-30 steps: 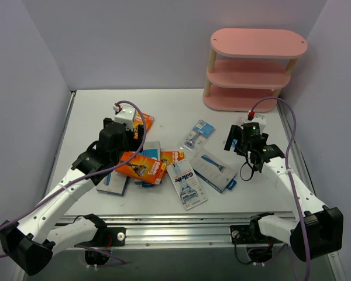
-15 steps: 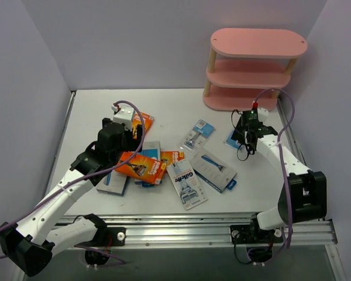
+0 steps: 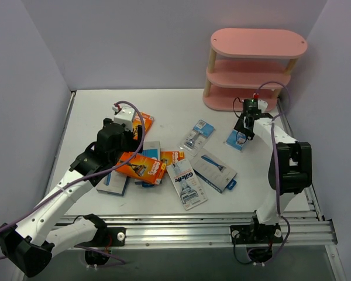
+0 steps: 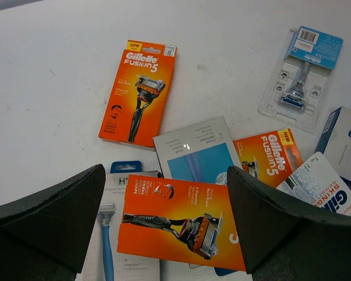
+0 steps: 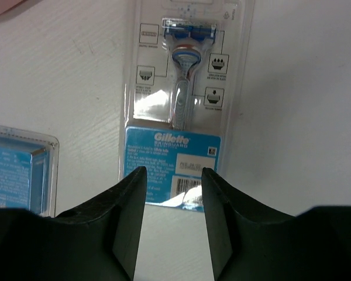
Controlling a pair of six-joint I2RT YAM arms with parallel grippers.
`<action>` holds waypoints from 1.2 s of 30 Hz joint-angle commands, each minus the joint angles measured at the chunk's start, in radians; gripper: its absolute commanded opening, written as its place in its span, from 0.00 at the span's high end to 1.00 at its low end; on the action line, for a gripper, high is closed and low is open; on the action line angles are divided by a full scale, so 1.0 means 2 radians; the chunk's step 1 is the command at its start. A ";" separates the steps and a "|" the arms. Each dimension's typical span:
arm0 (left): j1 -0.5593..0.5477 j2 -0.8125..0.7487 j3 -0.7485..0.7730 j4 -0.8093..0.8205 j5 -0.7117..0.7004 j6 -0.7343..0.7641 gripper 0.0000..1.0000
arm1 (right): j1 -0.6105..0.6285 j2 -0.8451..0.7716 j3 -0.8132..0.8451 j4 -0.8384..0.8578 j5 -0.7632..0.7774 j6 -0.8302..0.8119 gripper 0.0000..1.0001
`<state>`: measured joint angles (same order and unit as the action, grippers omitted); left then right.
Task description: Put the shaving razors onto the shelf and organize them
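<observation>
Several razor packs lie in a loose pile mid-table: an orange pack (image 3: 141, 165) on top, a white-blue Gillette card (image 3: 187, 183), a blue-grey box (image 3: 213, 170) and a blister card (image 3: 199, 133). My left gripper (image 3: 127, 146) is open and hovers over the orange pack (image 4: 181, 222), which lies well below its fingers (image 4: 52, 216) untouched. My right gripper (image 3: 244, 124) is closing just above a Gillette blister card (image 5: 175, 117) (image 3: 236, 139), which lies near the shelf. The pink three-tier shelf (image 3: 257, 64) stands at the back right with nothing on its boards.
Another orange pack (image 4: 137, 93) lies flat behind the pile. A white pack with a blue razor (image 4: 120, 234) lies under the orange one. A second blue blister card (image 5: 14, 170) lies left of the right gripper. Grey walls close in on both sides.
My right arm has swung back and toward the shelf, and its gripper now stands over the blister card by the shelf's foot. The left arm and the packs have not moved.
</observation>
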<state>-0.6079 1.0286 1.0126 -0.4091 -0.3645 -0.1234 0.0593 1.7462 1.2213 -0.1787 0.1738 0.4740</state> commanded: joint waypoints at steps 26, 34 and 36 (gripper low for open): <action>-0.001 0.000 0.023 0.009 0.027 -0.001 0.06 | -0.027 0.110 0.027 0.050 -0.039 -0.030 1.00; -0.001 -0.001 0.022 0.011 0.033 -0.001 0.06 | -0.024 -0.008 -0.005 0.022 -0.069 -0.024 1.00; -0.001 -0.001 0.021 0.011 0.035 -0.001 0.06 | -0.014 -0.052 -0.028 0.020 -0.078 -0.025 1.00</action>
<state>-0.6079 1.0348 1.0126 -0.4084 -0.3119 -0.1230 0.0113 1.8050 1.1954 -0.1112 0.0536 0.4187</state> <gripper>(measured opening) 0.941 0.142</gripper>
